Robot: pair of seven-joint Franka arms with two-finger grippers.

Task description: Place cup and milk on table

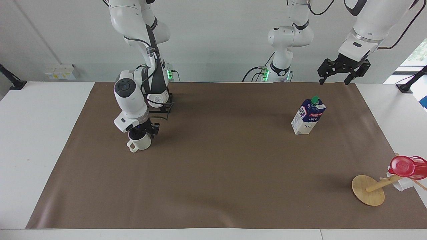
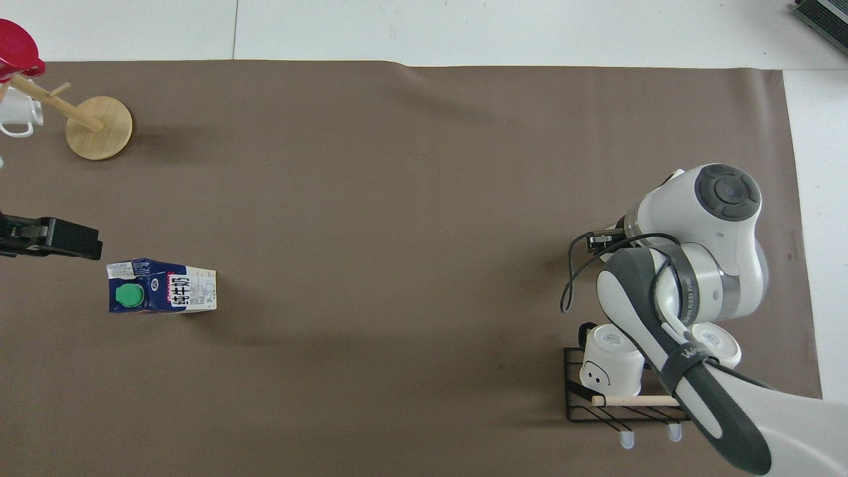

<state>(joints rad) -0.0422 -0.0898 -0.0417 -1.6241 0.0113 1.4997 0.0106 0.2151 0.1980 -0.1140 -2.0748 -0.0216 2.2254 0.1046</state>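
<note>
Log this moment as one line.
right gripper: down on cup | left gripper: waiting, open | milk: upright on table

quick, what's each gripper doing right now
Right gripper: down on the cup on the table, fingers at its rim; a firm grip cannot be told.
Left gripper: open, empty, waiting in the air above the milk.
</note>
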